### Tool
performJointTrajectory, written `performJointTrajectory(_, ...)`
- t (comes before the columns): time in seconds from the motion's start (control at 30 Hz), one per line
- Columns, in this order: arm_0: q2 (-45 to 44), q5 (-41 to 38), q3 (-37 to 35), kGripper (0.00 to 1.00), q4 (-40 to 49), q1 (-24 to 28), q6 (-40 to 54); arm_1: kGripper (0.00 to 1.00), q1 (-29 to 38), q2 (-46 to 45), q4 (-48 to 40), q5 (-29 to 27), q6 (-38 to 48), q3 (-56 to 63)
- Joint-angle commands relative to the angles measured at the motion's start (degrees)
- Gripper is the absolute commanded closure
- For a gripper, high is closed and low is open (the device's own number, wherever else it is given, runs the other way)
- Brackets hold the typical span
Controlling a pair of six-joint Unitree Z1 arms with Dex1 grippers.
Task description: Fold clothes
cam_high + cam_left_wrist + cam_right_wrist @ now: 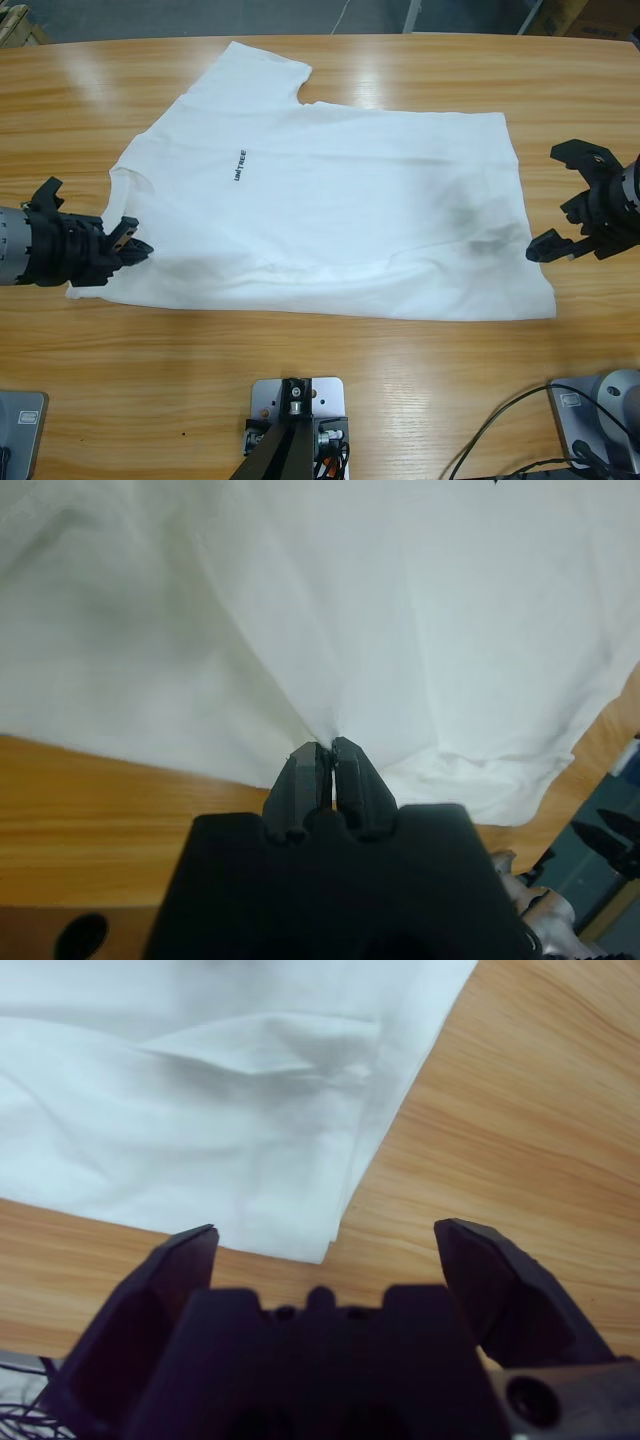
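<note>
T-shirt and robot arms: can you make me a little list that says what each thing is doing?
T-shirt: white, lying spread on the wooden table, with small black lettering on the chest
Left end effector: shut, pinching the shirt's edge
Right end effector: open, holding nothing, near the shirt's corner at the other end
Fold: under way, one side folded over, shirt mostly flat
</note>
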Motion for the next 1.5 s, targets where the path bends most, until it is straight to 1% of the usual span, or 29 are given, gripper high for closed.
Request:
performJointTrajectory(0.03,1.5,0.6,-6.7,1.000,1.3,-1.1,-0.9,0.115,1.4,0.6,-0.7,0.5,1.1,2.1)
performJointTrajectory(0.13,1.2,0.5,-10.4,1.000,2.3,-1.1,-1.2,0.115,1.5,0.7,-0.8,0.4,1.2,2.1)
performJointTrajectory(0.23,-0.2,0.5,-13.0,1.000,6.5,-1.1,-2.5,0.115,1.5,0.7,-0.9,0.2,1.2,2.2)
performJointTrajectory(0.4,-6.0,0.4,-12.0,1.000,13.3,-2.4,-7.1,0.115,1.5,0.8,-1.2,0.1,1.2,2.3)
performJointTrajectory(0.5,-7.5,0.4,-12.1,1.000,15.3,-2.7,-8.9,0.115,1.6,1.0,-1.4,0.0,1.2,2.3)
performJointTrajectory(0.63,-7.2,0.2,-12.5,1.000,15.7,-3.7,-10.8,0.115,2.0,0.7,-1.4,-0.2,1.3,2.4)
performJointTrajectory(1.0,-1.0,-0.2,-11.9,1.000,13.2,-5.6,-12.2,0.115,3.7,0.9,-1.4,-1.0,1.9,2.4)
performJointTrajectory(1.03,-0.8,-0.2,-11.6,0.860,13.2,-5.7,-12.2,0.115,3.7,0.9,-1.4,-1.0,1.9,2.4)
performJointTrajectory(1.07,-0.7,-0.2,-11.2,0.637,13.2,-5.8,-12.2,0.115,3.7,1.0,-1.5,-1.1,1.9,2.4)
performJointTrajectory(1.1,-0.8,-0.2,-10.8,0.461,13.2,-5.9,-12.2,0.115,3.7,1.0,-1.5,-1.1,1.9,2.4)
performJointTrajectory(1.13,-1.0,-0.2,-10.3,0.254,13.2,-6.0,-12.0,0.115,3.7,1.1,-1.5,-1.2,1.9,2.4)
performJointTrajectory(1.17,-1.4,-0.1,-9.8,0.076,13.3,-6.1,-11.5,0.115,3.7,1.1,-1.5,-1.2,1.9,2.4)
performJointTrajectory(1.2,-1.8,-0.1,-9.5,0.032,13.3,-6.2,-11.3,0.115,3.7,1.1,-1.5,-1.2,1.9,2.4)
performJointTrajectory(1.27,-3.2,-0.1,-9.0,0.032,13.4,-6.2,-10.5,0.115,3.7,1.1,-1.5,-1.2,1.9,2.4)
performJointTrajectory(1.37,-4.3,-0.1,-9.4,0.032,13.4,-6.4,-6.8,0.115,3.7,1.2,-1.5,-1.2,1.9,2.4)
performJointTrajectory(1.43,-4.1,-0.1,-10.2,0.032,13.4,-6.4,-2.7,0.114,3.8,1.2,-1.5,-1.2,1.9,2.4)
performJointTrajectory(1.5,-2.3,0.7,-11.9,0.035,13.1,-6.4,4.2,0.115,3.8,1.2,-1.5,-1.2,1.9,2.4)
